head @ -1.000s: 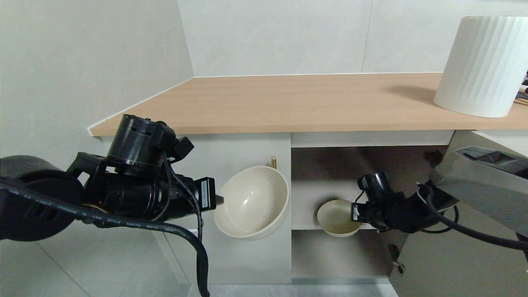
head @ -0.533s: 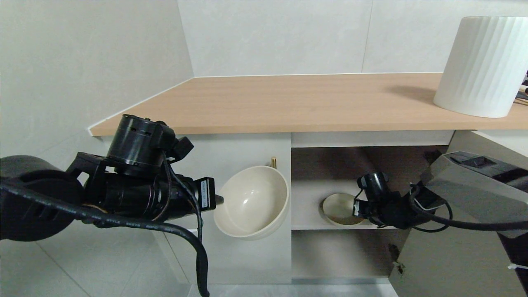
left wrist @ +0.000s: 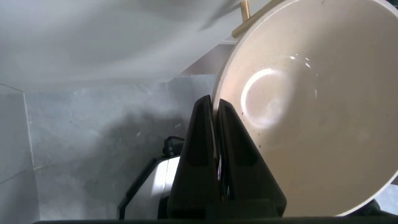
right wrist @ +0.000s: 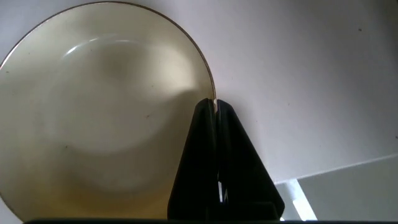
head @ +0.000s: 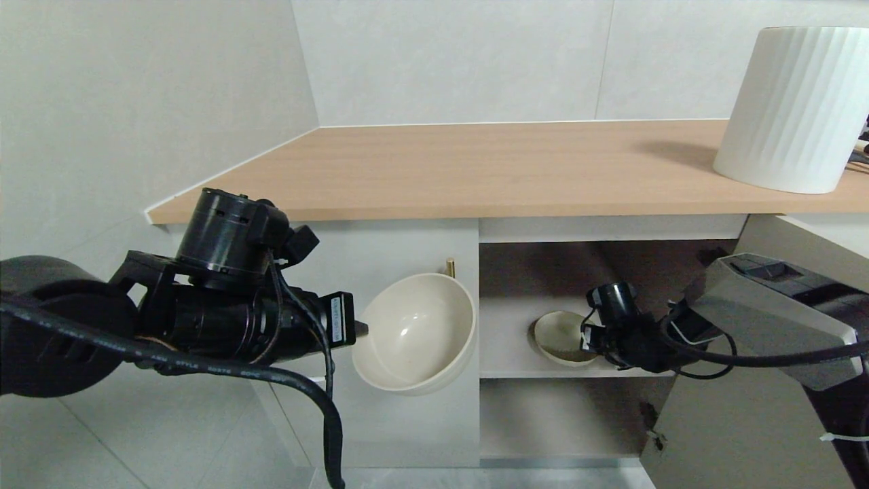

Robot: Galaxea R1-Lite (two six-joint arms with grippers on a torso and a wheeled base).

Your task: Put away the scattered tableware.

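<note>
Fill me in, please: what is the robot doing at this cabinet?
It is putting bowls away. The right gripper is shut on the rim of a small bowl, held tilted inside the open cabinet just over the shelf; whether it touches the shelf is unclear. The left gripper is shut on the rim of a larger bowl, held in front of the closed door, below the counter.

Cream bowl (head: 414, 333) tipped sideways; smaller dish (head: 558, 337) (tilted too) inside cupboard (head: 516, 309).
</note>
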